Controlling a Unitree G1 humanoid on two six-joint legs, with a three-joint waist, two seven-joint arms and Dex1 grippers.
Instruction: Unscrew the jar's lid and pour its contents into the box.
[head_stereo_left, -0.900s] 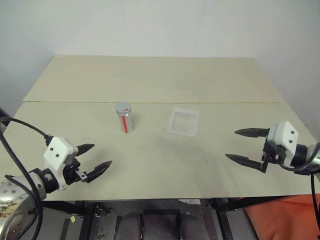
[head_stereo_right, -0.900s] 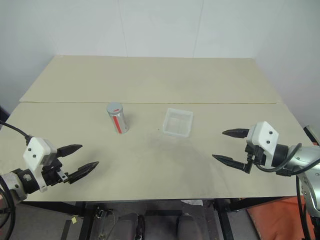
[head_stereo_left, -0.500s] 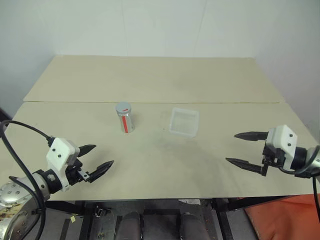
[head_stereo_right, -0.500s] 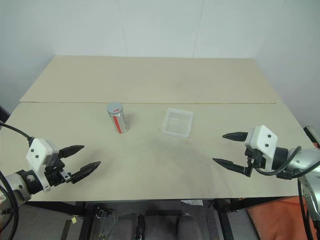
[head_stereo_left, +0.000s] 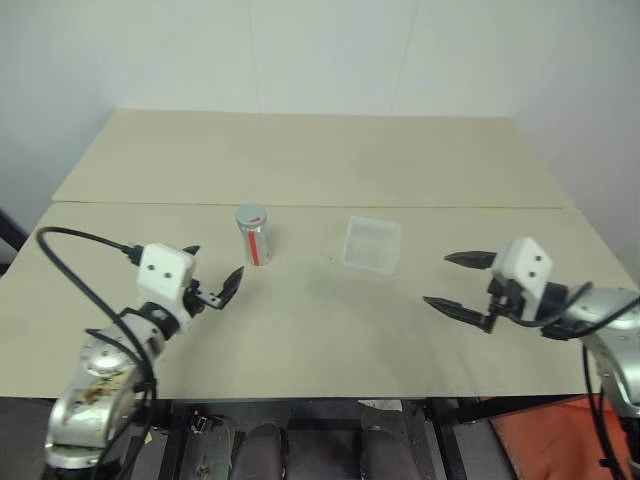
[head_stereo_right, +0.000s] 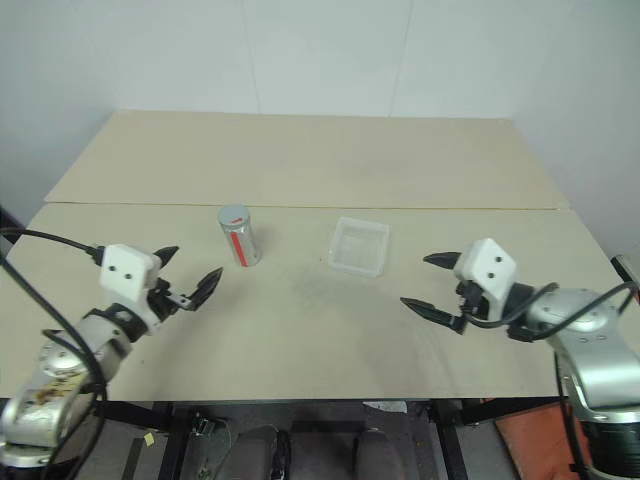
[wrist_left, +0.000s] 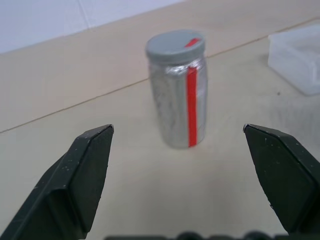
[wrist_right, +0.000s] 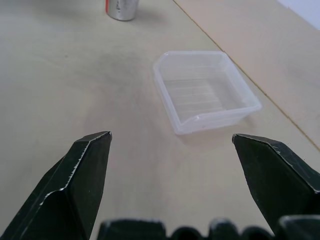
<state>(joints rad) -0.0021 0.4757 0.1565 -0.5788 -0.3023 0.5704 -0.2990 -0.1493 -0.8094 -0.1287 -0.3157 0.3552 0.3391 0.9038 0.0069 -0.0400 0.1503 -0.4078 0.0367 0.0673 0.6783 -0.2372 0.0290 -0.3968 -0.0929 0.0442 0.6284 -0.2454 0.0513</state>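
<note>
The jar (head_stereo_left: 254, 241), a silvery cylinder with a red stripe, stands upright on the table left of centre, and the grey lid (head_stereo_left: 251, 215) sits on top of it. Its contents are hidden inside. The clear plastic box (head_stereo_left: 372, 244) lies a short way to the jar's right and looks empty. My left gripper (head_stereo_left: 215, 261) hovers open just in front and to the left of the jar; in the left wrist view the jar (wrist_left: 177, 100) stands ahead between the fingers, not touched. My right gripper (head_stereo_left: 437, 279) is open to the right of the box (wrist_right: 205, 90), pointing toward it.
The beige table (head_stereo_left: 330, 330) is two boards joined by a seam (head_stereo_left: 480, 206) behind the jar and box. A white wall rises at the far edge. The front edge runs just below both grippers. An orange object (head_stereo_left: 560, 435) lies below the table at the right.
Both arms have swung inward over the table. The left gripper came forward and right up to the jar; the right gripper moved left toward the box. Both stayed open.
</note>
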